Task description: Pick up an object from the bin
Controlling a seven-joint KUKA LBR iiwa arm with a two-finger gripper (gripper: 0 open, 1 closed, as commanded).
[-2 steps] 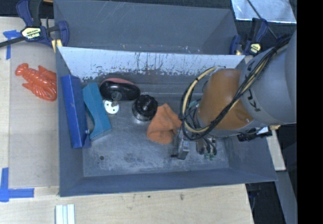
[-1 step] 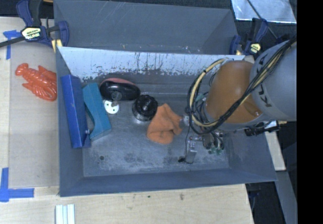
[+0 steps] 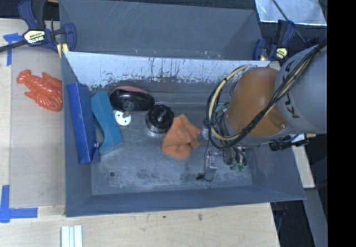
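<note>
1. Step: approach. Gripper (image 3: 209, 172) sits low over bare floor just right of the cloth (image 3: 179, 137); open or closed, can't tell.
2. Next: prob. shift left onto the cloth, the nearest obj., then close and lift.
3. Room: bin (image 3: 167, 187) front wall is near, below the cloth. Knob (image 3: 159, 118) lies just up-left of the cloth, block (image 3: 105, 120) well left.

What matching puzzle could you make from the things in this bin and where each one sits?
Things: 1 dark blue board; 2 orange cloth; 3 black round cap; 4 gripper.
Places: A right part of the bin; B along the left wall; C middle of the floor; D just left of the cloth, further back.
Pairs: 1-B, 2-C, 3-D, 4-A.
</note>
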